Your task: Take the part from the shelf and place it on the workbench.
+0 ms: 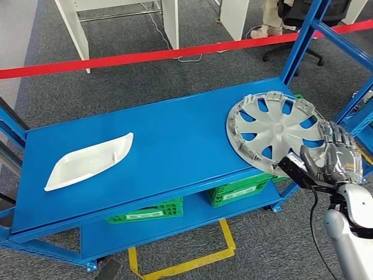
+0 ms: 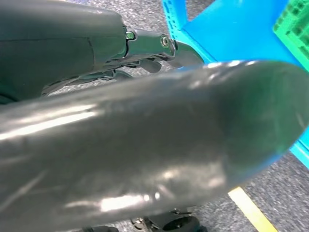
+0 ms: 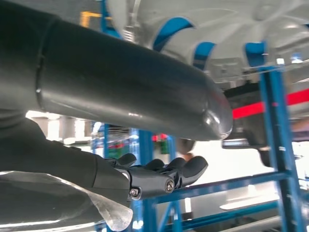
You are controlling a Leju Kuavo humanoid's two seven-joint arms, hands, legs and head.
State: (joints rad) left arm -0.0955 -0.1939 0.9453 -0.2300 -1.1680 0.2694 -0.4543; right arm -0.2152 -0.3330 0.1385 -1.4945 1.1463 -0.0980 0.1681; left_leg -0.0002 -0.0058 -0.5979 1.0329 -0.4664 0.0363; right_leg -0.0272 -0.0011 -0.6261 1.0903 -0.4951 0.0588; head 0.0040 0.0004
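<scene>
Two green crates point(image 1: 189, 201) under shelf point(image 1: 176, 140)

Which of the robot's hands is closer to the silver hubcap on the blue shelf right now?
The right hand is nearer, at the near right rim of the hubcap. The left hand hangs low near the floor by the shelf's lower level.

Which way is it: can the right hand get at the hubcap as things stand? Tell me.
Probably yes. The right hand is already at the hubcap, at its near edge that overhangs the blue shelf; nothing stands between them.
</scene>
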